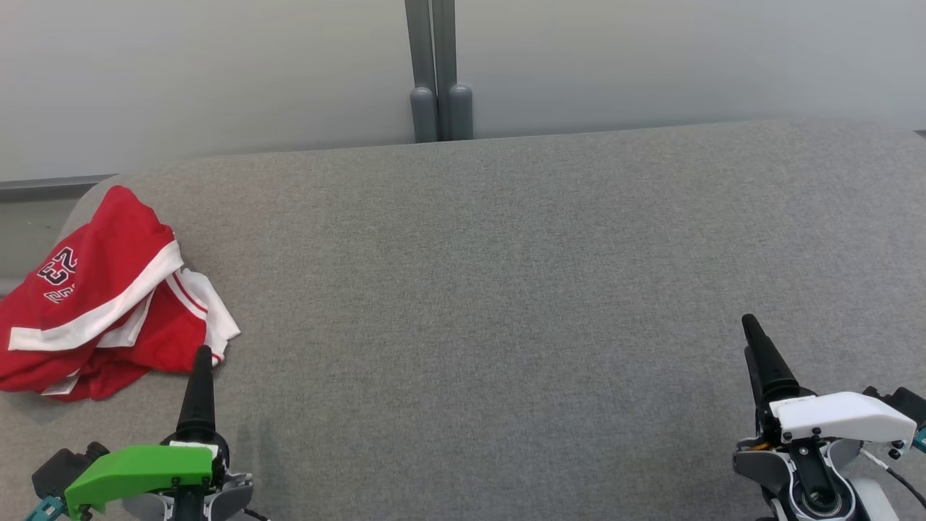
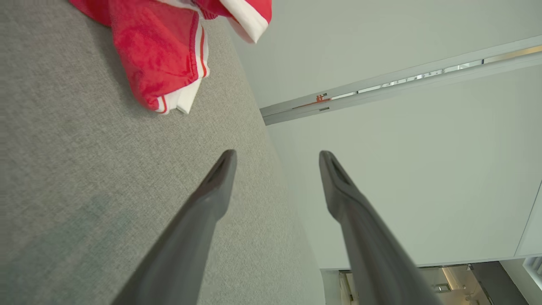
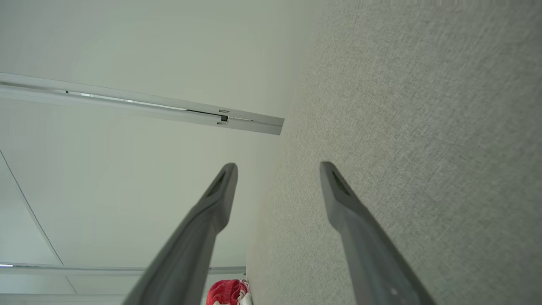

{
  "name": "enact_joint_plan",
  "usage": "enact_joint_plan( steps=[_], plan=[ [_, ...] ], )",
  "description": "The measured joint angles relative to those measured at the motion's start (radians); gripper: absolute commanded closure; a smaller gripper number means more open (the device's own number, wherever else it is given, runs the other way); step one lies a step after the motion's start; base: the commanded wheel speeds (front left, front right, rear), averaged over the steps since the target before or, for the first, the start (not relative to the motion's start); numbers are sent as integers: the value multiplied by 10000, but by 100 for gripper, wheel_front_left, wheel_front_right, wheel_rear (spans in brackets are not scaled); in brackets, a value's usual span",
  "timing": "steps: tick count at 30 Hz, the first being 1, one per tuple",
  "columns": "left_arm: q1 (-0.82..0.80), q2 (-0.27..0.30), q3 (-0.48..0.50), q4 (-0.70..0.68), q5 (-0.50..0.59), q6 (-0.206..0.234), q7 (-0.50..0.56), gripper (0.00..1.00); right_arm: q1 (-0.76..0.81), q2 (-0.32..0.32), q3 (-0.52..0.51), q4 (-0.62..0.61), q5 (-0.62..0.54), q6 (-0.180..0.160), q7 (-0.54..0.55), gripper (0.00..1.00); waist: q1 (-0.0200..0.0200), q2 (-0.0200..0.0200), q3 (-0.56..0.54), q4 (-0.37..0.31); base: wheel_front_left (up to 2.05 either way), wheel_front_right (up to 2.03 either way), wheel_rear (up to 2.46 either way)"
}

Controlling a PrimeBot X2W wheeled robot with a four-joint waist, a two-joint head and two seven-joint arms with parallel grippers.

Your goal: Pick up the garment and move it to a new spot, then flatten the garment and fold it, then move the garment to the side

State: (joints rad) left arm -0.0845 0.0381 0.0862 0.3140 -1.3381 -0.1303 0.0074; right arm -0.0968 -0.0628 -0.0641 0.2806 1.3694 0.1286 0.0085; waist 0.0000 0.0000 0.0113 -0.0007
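The garment (image 1: 101, 304) is a crumpled red sports piece with white bands and a dark number print. It lies in a heap at the far left of the grey cloth-covered table (image 1: 506, 289), reaching the left edge. My left gripper (image 1: 204, 353) hovers just in front of the heap's near right corner, apart from it. In the left wrist view the left gripper (image 2: 277, 154) is open and empty, with the garment (image 2: 156, 55) ahead of its fingers. My right gripper (image 1: 749, 322) is at the lower right over bare table. It is open and empty in the right wrist view (image 3: 277, 165), where the garment (image 3: 226, 292) is a small red patch far off.
Two grey posts (image 1: 438, 108) stand behind the table's back edge, against a pale wall. The table's rounded left corner is just beyond the garment.
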Motion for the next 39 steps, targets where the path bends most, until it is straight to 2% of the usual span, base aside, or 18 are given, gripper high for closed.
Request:
enact_joint_plan(
  steps=[22, 39],
  plan=[
    [-113, 10, -336, 10, 3960, 0, -807, 0, -162, -69, 376, 84, -3783, 2, -807, 0, 0, 0, 72, -3, 0, 0, 0],
    [-184, 29, -570, -117, 6554, 77, -1319, 0, -171, -65, 539, -201, -6188, 2, -1315, 0, 0, 0, 83, -28, 0, 0, 0]
  ],
)
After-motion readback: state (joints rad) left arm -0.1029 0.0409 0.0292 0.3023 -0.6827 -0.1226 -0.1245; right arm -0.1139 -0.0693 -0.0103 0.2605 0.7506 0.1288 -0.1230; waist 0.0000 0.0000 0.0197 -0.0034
